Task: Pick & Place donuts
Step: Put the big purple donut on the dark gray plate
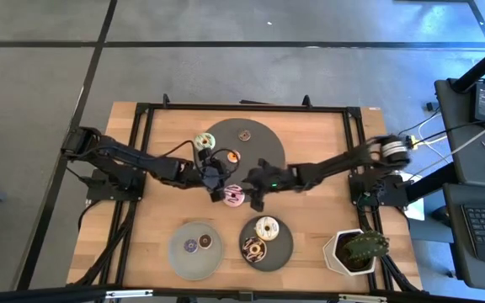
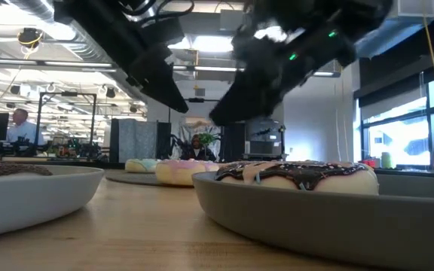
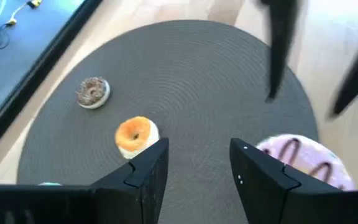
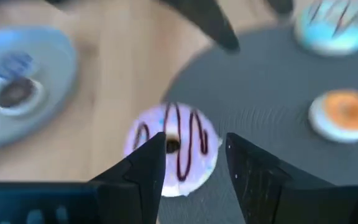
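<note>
Both arms meet at mid-table, over the near edge of the big dark round mat (image 1: 263, 147). The right gripper (image 4: 191, 152) is in the air just right of the pink donut with chocolate stripes (image 4: 174, 149), fingers apart but not yet around it, nothing held. That donut sits at the centre of the high view, on the mat's lower edge (image 1: 234, 195). The left gripper (image 3: 194, 158) hovers just left of centre, jaws parted and empty, with the small orange donut (image 3: 135, 134) beside one fingertip. On the mat too: a green-iced donut (image 1: 205, 141) and a brown mini (image 1: 244, 133) (upper centre). Lower centre, the dark plate (image 1: 281, 250) carries a white donut (image 1: 266, 227) and a chocolate one (image 1: 253, 248); the grey plate (image 1: 179, 257) holds two minis. A potted cactus (image 1: 362, 247) stands lower right.
</note>
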